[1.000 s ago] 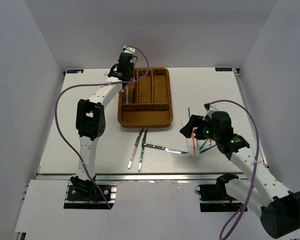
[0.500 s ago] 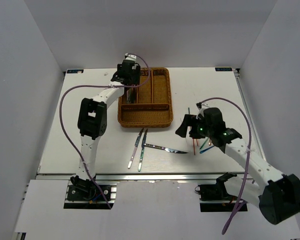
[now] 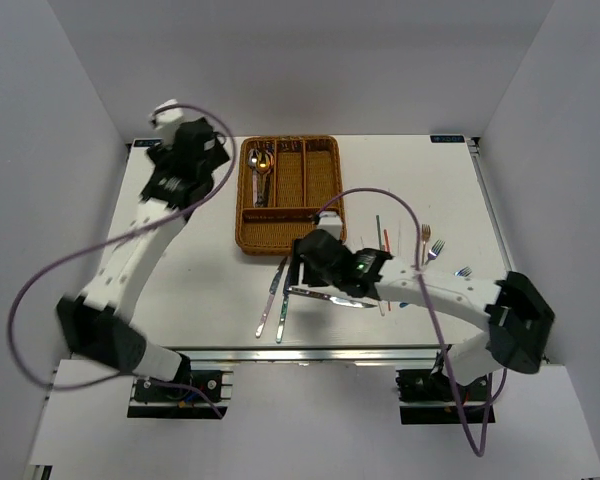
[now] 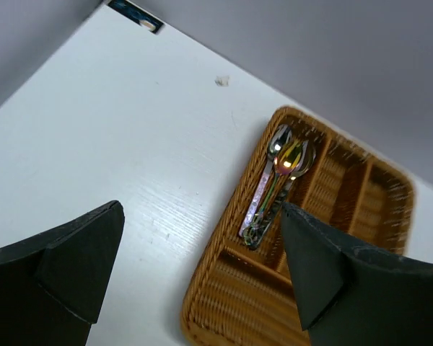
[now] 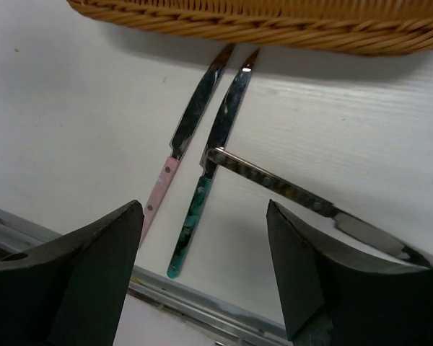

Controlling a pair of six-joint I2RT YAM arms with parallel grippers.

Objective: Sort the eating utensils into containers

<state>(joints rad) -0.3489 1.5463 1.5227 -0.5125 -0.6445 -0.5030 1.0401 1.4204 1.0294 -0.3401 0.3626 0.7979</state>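
Note:
The brown wicker tray stands at the back centre. Spoons with gold and silver bowls lie in its left long slot. My left gripper hangs open and empty over the table left of the tray. Three knives lie in front of the tray: pink-handled, green-handled and all-silver. My right gripper hovers open just above them, holding nothing. Chopsticks and small forks lie to the right.
The tray's front rim runs close behind the knife tips. The table's near metal edge lies some way in front of the right fingers. A purple cable arcs over the right arm, and another fork lies further right.
The left gripper opened, left a spoon in the tray's left slot and swung away to the left. The right arm moved left from the chopsticks to above the knives.

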